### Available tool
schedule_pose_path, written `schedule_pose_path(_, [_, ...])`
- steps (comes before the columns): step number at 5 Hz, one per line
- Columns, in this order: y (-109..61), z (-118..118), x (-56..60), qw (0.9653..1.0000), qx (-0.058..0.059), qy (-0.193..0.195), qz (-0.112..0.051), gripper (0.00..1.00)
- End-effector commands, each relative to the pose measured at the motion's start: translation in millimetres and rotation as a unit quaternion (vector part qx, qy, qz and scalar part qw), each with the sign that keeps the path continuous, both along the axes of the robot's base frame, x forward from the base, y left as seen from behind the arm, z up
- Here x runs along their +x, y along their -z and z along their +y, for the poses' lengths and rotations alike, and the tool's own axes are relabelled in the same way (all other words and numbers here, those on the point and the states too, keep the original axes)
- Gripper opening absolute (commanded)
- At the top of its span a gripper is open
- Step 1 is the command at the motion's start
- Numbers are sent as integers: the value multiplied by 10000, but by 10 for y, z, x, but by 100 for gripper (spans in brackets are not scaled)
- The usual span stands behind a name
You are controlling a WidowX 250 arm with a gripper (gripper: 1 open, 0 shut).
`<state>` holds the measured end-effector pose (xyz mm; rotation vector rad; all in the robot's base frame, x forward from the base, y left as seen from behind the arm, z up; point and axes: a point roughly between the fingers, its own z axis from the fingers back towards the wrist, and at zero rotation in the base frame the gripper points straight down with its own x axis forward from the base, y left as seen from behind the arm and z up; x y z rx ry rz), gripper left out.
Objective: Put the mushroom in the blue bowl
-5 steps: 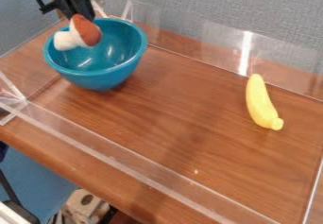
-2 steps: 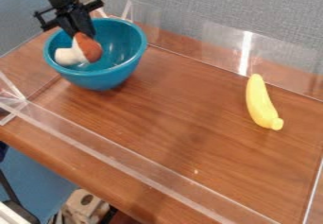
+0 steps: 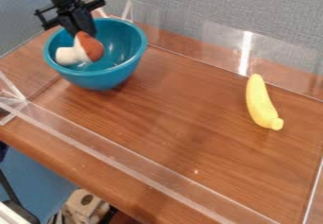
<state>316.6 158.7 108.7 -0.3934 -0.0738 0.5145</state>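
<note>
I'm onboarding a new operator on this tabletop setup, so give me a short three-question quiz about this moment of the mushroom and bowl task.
1. True or false: the mushroom is lying on the wooden table beside the banana.
2. Multiple choice: the gripper is (A) open above the banana, (B) shut on the mushroom over the blue bowl, (C) open and resting on the table.
3. Fill in: the yellow fruit at the right side of the table is a ____.

Key:
1. False. The mushroom is in the gripper, down at the bowl's opening, far from the banana.
2. B.
3. Banana.
</note>
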Motion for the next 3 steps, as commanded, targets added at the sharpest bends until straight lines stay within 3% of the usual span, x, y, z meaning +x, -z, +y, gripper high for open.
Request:
schedule_pose_path(1, [-274, 3, 7, 9992, 266, -10, -296, 0])
schedule_pose_path(3, [-252, -95, 48, 9990, 330, 83, -272, 0])
